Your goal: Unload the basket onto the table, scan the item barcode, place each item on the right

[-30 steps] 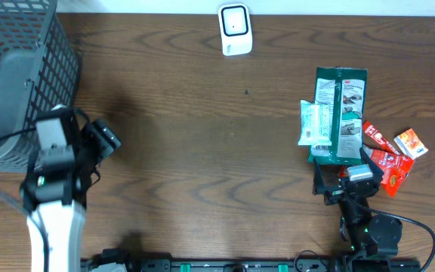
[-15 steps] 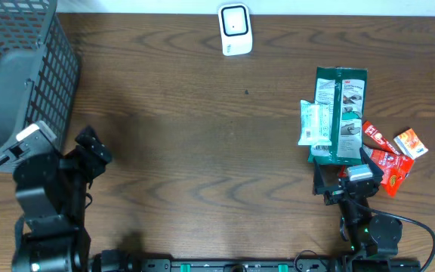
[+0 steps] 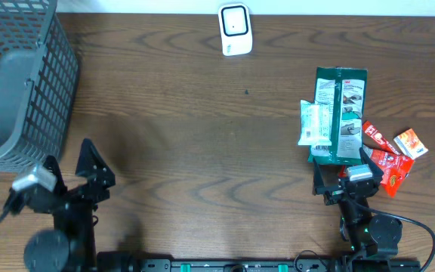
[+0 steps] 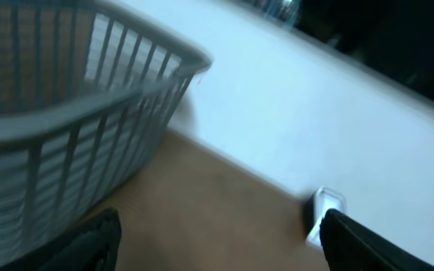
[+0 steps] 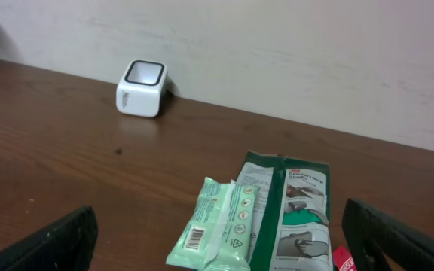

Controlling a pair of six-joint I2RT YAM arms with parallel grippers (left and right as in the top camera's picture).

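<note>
Scanning unit: white scanner (image 3: 234, 29) with a dark window, standing at the far edge of the table (image 3: 202, 136) by the wall; all places below are told from it.
Wipes pack: pale green wipes pack (image 3: 315, 122), lying flat well to the right of the scanner and nearer the robot. A barcode (image 5: 194, 237) faces up at its near end.
Green packet: green packet (image 3: 344, 113), flat, just beyond the wipes pack from the scanner, its left edge under that pack.
Red sachets: red sachets (image 3: 390, 157), farther right again, beside the green packet's near corner.
Basket: grey basket (image 3: 13, 83), well to the left of the scanner.
Left gripper: left gripper (image 3: 72, 169), left of the scanner and near the front edge; jaws spread wide, nothing between them.
Right gripper: right gripper (image 3: 344, 178), at the near end of the green packet; jaws fully apart, holding nothing.
</note>
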